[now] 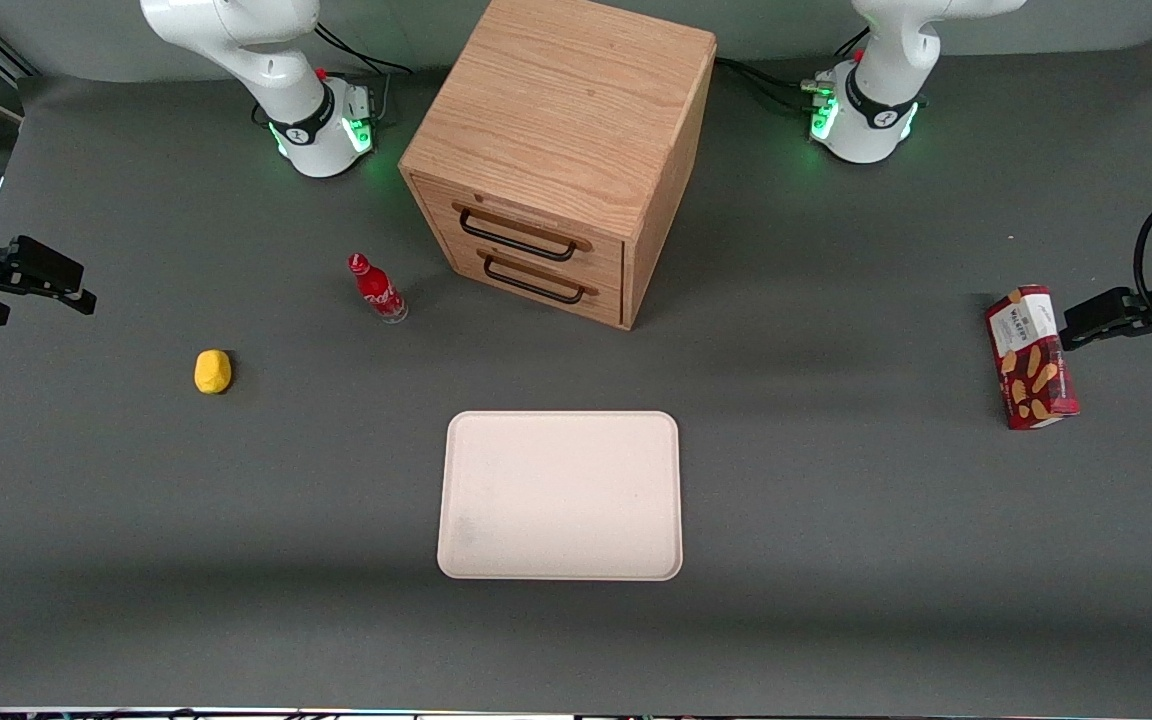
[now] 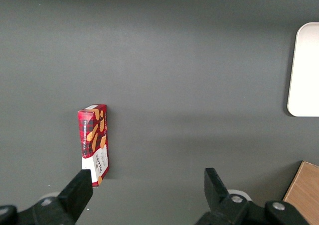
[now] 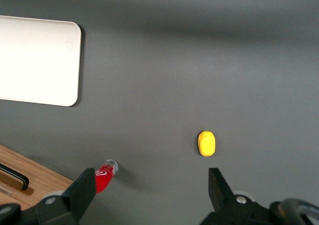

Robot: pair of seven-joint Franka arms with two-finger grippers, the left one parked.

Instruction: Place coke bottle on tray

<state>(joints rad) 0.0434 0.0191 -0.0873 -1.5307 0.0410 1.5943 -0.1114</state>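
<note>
Coke bottle [image 1: 377,288] standing on table [image 1: 836,520], just beside drawer cabinet [image 1: 561,150], w/ tray [image 1: 561,495] lying nearer front camera, well apart. Lemon [image 1: 213,371] sitting toward working arm's end. Snack box [image 1: 1032,357] lying toward parked arm's end. Gripper [image 1: 41,282] hanging at working arm's end, fingers apart, holding nothing.

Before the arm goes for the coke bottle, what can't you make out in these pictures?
- Coke bottle, right wrist view: its cap end is hidden by a finger of the open gripper.
- Coke bottle label, front view: script too small to read.
- Drawer cabinet: the closed drawers hide any contents.
</note>
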